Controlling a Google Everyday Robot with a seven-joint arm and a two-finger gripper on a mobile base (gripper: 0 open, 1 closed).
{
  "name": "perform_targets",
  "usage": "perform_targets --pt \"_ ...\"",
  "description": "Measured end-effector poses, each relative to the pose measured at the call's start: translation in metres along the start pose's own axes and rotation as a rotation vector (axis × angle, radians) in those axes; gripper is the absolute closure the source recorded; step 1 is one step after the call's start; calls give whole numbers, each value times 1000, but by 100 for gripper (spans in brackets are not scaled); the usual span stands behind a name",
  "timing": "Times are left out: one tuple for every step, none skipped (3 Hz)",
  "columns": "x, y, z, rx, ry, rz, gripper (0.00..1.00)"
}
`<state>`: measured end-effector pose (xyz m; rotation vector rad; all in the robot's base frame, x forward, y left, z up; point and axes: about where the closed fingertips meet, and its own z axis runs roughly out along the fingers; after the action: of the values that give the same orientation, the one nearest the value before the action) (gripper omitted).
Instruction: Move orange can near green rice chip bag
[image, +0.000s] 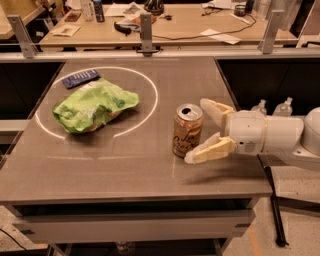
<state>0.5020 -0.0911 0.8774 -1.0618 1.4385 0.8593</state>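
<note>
Looking across the grey-brown table (125, 170), you see a matte top with a thin white ring (156, 92) marked on its left half. The green rice chip bag (95, 105) lies crumpled inside that ring, toward its left side, and a small dark blue packet (81, 78) lies flat just behind the bag, at the ring's far edge. The orange can (187, 131) stands upright outside the ring, toward the table's right side and well apart from the bag, its silver top and pull-tab hole facing up. Your gripper (197, 131) reaches in from the right at can height, with the white arm (270, 135) stretching off the table's right edge. Its jaws are apart and straddle the can: one cream finger (215, 109) sits behind and to the right of it, the other (210, 150) runs along the near side close to the can's base, and you cannot tell whether either one touches the metal. Behind the table a metal rail with upright posts (146, 32) separates it from a wooden bench (200, 25) strewn with papers and cables. Two clear plastic bottles (260, 106) stand in the dark gap to the right, behind the arm.
</note>
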Motion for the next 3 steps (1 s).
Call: perform_targets --pt "-1 -1 8 -18 7 2 18" --pt "0 -2 13 -31 12 7 42" --pt "2 -3 16 -41 13 19 65"
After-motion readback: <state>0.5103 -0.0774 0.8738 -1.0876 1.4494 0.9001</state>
